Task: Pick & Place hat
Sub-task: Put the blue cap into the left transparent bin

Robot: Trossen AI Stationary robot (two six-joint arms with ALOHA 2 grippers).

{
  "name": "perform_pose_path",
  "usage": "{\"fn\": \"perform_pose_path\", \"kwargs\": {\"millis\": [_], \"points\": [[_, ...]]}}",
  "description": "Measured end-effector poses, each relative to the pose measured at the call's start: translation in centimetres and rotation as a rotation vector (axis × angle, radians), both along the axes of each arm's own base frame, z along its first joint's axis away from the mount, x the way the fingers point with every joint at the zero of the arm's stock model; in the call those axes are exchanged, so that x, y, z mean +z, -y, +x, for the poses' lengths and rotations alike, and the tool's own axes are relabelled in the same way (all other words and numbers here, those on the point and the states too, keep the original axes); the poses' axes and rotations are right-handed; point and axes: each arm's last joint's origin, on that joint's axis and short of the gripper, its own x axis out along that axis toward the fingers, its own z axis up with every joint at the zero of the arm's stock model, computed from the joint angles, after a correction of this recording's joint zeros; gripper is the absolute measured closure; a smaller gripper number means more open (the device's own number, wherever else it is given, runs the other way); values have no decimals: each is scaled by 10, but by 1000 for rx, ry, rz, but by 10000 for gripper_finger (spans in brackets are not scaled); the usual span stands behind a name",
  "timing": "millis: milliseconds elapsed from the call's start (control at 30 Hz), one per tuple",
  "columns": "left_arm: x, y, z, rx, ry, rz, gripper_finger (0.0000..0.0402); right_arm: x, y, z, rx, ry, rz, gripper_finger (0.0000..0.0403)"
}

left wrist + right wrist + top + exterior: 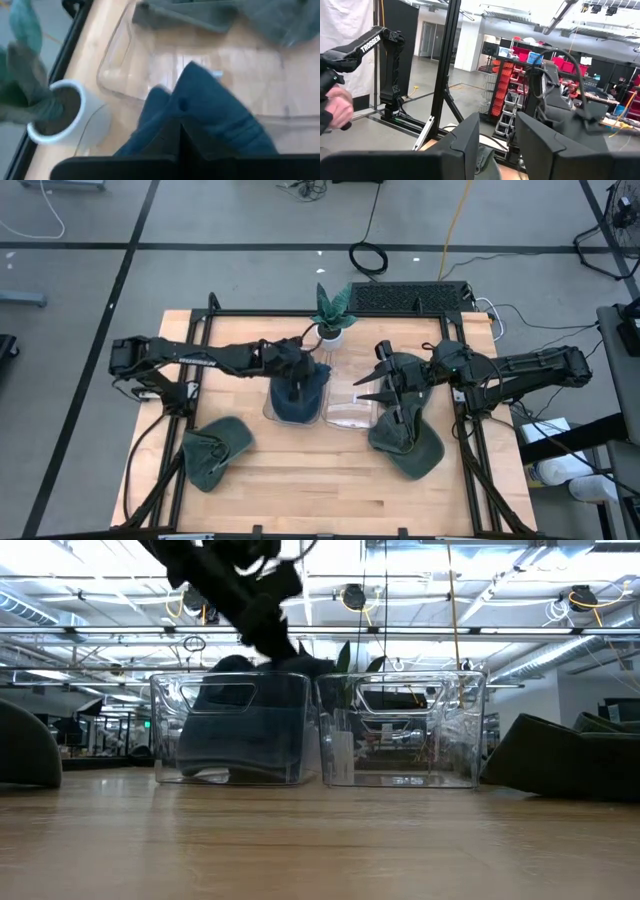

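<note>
While overhead view ran, blue hat [297, 402] sat in left clear bin [272, 412]; right bin [350, 410] empty; green hats [216, 450] and [408, 442] on desk [320, 500] — roughly one placed, three left. Left end effector [297, 387] over blue hat. Left wrist: fingers pinched shut on blue cloth. Right wrist: right end effector [497, 145] part open, nothing clearly held.

Left gripper [296, 385] seemingly clamped shut
</note>
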Motion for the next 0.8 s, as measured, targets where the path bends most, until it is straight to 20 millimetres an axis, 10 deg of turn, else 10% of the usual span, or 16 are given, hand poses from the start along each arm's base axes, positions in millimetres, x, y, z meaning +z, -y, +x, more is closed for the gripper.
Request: {"fn": "perform_pose_path", "kwargs": {"millis": [800], "points": [[-71,-33,17,53,-190,-158,399,-10,1,5,-13,-80,-27,287]]}}
